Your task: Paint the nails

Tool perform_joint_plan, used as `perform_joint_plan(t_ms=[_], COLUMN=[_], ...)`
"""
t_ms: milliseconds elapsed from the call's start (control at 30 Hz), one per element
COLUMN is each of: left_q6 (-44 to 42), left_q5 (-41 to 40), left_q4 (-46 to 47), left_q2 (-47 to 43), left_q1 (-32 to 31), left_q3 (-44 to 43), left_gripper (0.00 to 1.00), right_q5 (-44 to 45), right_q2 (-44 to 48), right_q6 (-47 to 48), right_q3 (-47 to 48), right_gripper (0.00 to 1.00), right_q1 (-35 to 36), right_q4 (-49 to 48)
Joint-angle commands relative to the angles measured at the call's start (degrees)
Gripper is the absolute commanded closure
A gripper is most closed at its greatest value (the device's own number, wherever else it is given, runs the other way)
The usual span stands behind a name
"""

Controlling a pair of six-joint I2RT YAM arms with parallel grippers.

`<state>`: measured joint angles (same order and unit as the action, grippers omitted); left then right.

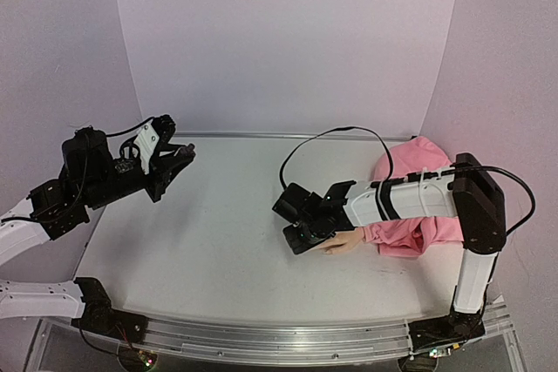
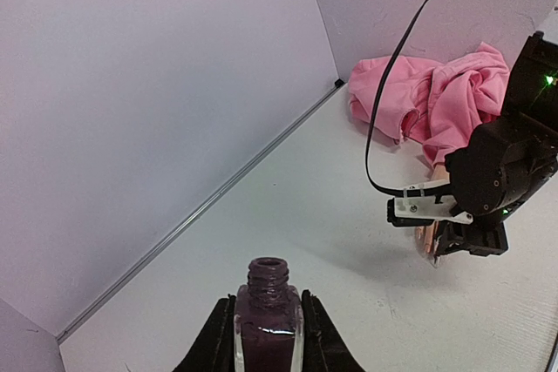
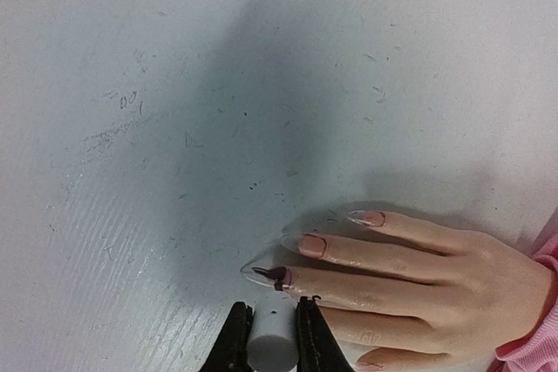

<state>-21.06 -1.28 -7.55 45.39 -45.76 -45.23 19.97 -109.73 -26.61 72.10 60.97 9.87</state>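
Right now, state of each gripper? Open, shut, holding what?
Left gripper: closed, holding the open polish bottle.
Right gripper: closed, holding the white cap.

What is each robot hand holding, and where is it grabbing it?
The left gripper pinches the open polish bottle by its glass sides. The right gripper pinches the white brush cap by its sides.

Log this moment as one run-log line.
left gripper: shut on open polish bottle | right gripper: shut on white cap | nail: partly painted
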Motion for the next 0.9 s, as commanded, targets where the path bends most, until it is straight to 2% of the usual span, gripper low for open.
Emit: perform_joint_plan(t_ms=[0, 867], left_q6=[-0.34, -0.56], left_q5=[-0.56, -0.74], left_q4=[2.32, 2.28], left_q2=[-0.99, -1.07], left_q1=[-0.12, -0.12], left_q3=[-0.03, 0.06], left_gripper=[1.00, 1.00], right_q5=[1.62, -0.43], right_q2=[-1.30, -2.58], right_q6=[0.39, 2.09], right_q3=[1.35, 3.62], right_gripper=[1.00, 1.00], right_q1=[0.33, 0.36], right_q4=[2.13, 0.24])
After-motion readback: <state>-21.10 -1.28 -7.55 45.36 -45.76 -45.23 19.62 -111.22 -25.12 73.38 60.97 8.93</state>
